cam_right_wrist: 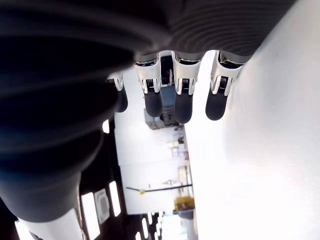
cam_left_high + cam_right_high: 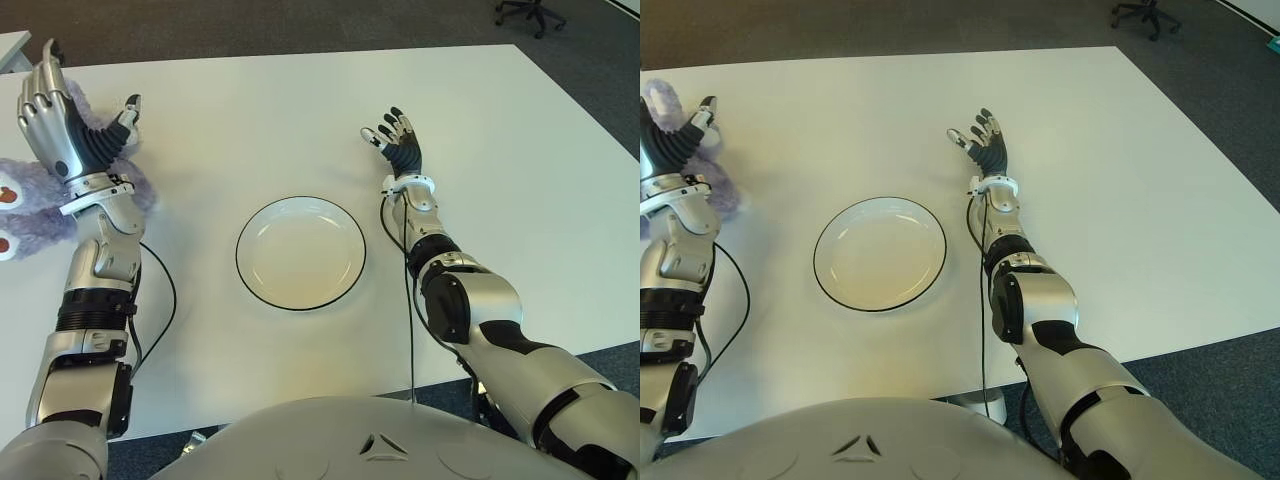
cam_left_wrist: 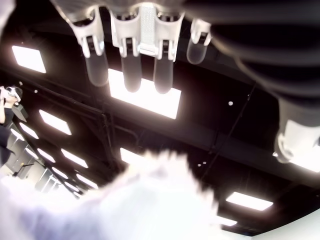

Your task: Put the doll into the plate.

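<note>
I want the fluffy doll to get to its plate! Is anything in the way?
Nothing but a cable. The left hand shows open right at the purple doll, and only bare white table and the left arm's black cable lie between the doll and the empty plate.

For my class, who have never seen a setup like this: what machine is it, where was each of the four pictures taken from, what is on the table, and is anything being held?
This is a humanoid robot with two arms ending in fingered hands. The two wide pictures come from a stereo camera on its head, looking down at a white table. The other two come from cameras on each wrist, looking along that arm's own fingers, the left one mostly showing ceiling lights. On the table are a white plate with a dark rim, between the arms, and a fluffy purple doll at the robot's far left. The left hand is raised beside the doll, fingers spread, not gripping it. The right hand shows to the right of the plate, open. Nothing is held, and the plate has nothing in it yet.
</note>
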Robot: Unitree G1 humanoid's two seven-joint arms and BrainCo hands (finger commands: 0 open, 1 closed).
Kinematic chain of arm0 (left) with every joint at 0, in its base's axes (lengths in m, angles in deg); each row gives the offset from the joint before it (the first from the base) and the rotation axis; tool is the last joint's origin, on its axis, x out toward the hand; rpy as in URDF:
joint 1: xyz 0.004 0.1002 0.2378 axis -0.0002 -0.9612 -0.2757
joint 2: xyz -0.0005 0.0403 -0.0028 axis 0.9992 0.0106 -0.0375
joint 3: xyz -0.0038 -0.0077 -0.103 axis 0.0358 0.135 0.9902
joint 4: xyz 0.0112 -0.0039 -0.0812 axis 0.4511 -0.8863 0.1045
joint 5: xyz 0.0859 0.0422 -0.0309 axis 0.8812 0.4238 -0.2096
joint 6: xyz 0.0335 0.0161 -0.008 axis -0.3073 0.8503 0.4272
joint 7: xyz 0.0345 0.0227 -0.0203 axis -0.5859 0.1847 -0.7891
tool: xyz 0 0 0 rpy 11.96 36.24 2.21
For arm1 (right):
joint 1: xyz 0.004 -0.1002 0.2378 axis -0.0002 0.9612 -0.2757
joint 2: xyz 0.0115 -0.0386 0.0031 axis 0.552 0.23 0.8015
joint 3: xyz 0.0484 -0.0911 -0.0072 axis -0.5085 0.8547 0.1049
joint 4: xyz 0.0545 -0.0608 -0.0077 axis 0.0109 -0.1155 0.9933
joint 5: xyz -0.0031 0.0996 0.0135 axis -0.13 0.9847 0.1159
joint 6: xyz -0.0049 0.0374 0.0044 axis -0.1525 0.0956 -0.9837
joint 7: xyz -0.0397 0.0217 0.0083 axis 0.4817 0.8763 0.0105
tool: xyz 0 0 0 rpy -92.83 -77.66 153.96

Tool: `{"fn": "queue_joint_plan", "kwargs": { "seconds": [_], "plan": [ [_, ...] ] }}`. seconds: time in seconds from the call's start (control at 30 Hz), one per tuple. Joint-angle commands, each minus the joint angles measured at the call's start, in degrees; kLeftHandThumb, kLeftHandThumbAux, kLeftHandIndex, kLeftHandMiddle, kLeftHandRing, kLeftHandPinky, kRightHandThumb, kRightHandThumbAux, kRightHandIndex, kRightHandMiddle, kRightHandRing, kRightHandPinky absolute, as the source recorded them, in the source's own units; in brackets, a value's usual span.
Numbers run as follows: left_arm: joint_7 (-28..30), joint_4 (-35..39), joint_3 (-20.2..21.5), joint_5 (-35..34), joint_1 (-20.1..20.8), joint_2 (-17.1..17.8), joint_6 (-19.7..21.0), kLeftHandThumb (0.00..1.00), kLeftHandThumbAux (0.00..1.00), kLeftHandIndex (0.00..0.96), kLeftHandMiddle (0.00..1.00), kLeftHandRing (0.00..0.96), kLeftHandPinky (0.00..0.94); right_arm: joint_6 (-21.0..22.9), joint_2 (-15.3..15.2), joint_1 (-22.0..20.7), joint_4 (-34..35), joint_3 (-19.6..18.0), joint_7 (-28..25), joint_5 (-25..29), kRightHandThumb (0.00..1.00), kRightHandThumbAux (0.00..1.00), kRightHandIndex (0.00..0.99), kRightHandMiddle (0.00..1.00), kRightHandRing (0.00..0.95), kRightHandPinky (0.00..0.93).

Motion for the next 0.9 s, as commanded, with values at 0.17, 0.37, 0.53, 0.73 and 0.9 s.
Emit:
{"fn": "queue_joint_plan", "kwargs": {
  "seconds": [0.17,0.37,0.53,0.73,0.9],
  "plan": [
    [1.28,-1.51,-1.24,-0.66,2.44,0.33,-1.33,0.165,0.536,0.0,0.165,0.201,0.215,2.73,1.16,4.79,-2.97,-0.09,0.26,-0.02,0.127,0.805,0.058,0.094,0.097,0.122],
    [1.17,-4.04,-3.46,2.19,6.57,1.2,0.75,0.176,0.526,0.0,0.18,0.208,0.205,2.63,1.06,4.84,-2.92,0.1,0.2,-0.22,0.127,0.8,0.053,0.086,0.091,0.121],
    [3.36,-7.9,-5.67,3.9,13.15,3.38,2.78,0.122,0.503,0.001,0.227,0.256,0.254,2.68,1.01,4.82,-2.91,0.24,0.08,-0.31,0.13,0.793,0.053,0.083,0.087,0.113],
    [4.41,-8.05,-7.06,5.06,16.7,5.36,4.23,0.048,0.492,0.013,0.292,0.345,0.38,2.74,1.13,4.71,-2.9,0.31,-0.05,-0.29,0.134,0.793,0.054,0.082,0.085,0.115],
    [6.11,-6.07,-7.29,4.52,17.31,5.99,4.81,0.018,0.484,0.015,0.213,0.264,0.259,2.64,1.35,4.62,-2.9,0.23,-0.11,-0.18,0.14,0.793,0.056,0.083,0.086,0.116]
  ]
}}
